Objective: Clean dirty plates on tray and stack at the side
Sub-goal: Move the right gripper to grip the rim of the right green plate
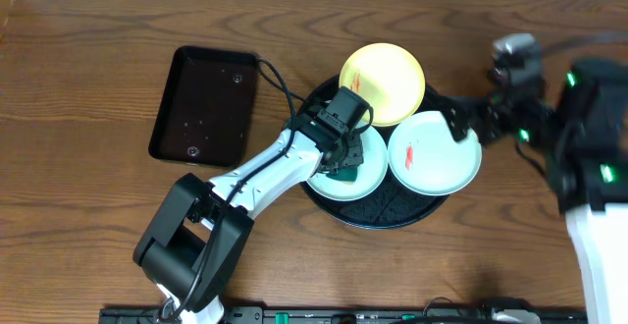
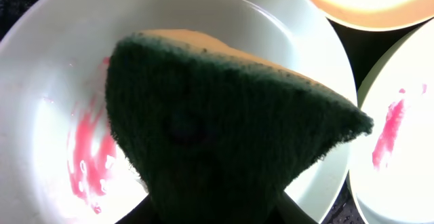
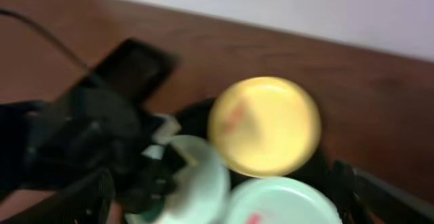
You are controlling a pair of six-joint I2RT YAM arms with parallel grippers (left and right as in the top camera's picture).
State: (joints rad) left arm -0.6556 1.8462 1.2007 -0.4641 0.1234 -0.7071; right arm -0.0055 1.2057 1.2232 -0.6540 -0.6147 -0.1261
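From overhead, the left hand (image 1: 343, 162) clamps a green sponge (image 1: 345, 175) over the left pale plate (image 1: 365, 181) on the round black tray (image 1: 378, 222); the right hand (image 1: 474, 120) stands wide open and empty by the rim of the right pale plate (image 1: 432, 157). In the left wrist view, the green sponge hangs above that left plate's red smears (image 2: 85, 149). The right wrist view is blurred, with the yellow plate (image 3: 264, 125) on the tray.
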